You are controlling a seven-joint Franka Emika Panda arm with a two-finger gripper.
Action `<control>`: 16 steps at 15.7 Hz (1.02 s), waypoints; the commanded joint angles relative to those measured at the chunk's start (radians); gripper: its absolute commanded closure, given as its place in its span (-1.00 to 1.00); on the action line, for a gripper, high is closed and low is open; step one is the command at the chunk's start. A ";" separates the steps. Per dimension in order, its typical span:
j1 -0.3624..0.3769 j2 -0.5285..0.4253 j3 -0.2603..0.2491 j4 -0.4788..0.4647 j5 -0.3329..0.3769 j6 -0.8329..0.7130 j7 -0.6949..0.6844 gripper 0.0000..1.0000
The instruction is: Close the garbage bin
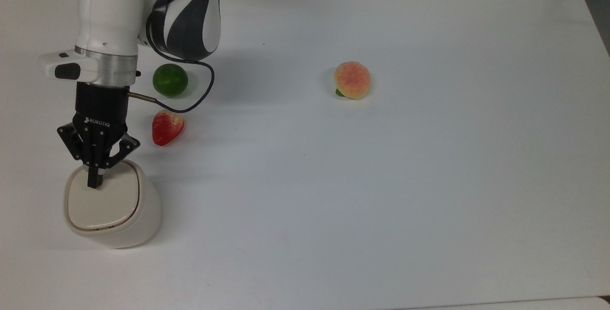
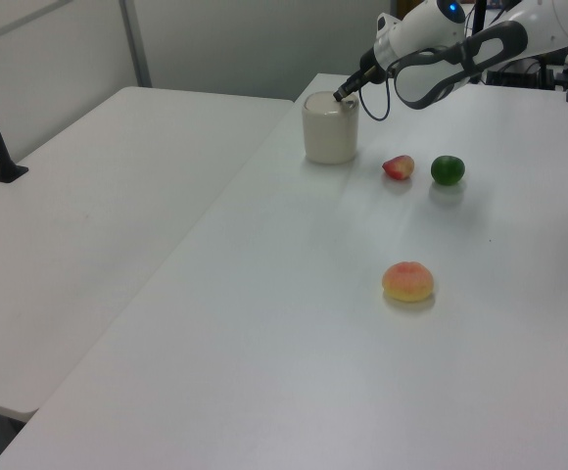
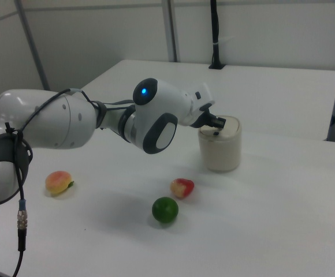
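Note:
The cream-white garbage bin (image 1: pixel 119 224) stands at the top view's lower left, its flat lid (image 1: pixel 102 202) lying down on the body. My gripper (image 1: pixel 94 182) hangs over the lid's upper-left part with its fingers shut together, empty, the tips at or just above the lid. The left view has the garbage bin (image 2: pixel 328 132) at the table's far end with the gripper (image 2: pixel 340 96) at its top. In the right view the garbage bin (image 3: pixel 219 149) stands behind the arm, with the gripper (image 3: pixel 216 131) on its top.
A red strawberry (image 1: pixel 167 128) and a green lime (image 1: pixel 170 80) lie just beyond the bin in the top view, close to my arm (image 1: pixel 143 14). A peach (image 1: pixel 351 79) rests mid-table. A second white table (image 2: pixel 88 196) adjoins on the left view's left.

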 commanded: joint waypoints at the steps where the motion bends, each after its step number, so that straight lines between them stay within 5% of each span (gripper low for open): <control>1: -0.006 -0.164 -0.003 -0.082 0.013 -0.191 -0.017 1.00; 4: -0.004 -0.270 -0.003 -0.080 0.014 -0.424 -0.016 1.00; 5: 0.003 -0.302 -0.003 -0.077 0.016 -0.514 -0.011 0.84; 7: 0.010 -0.374 -0.003 -0.076 0.017 -0.680 0.007 0.08; 9: 0.017 -0.440 0.005 -0.076 0.016 -0.849 0.021 -1.00; 16: 0.086 -0.609 0.011 -0.074 0.017 -1.217 0.047 -1.00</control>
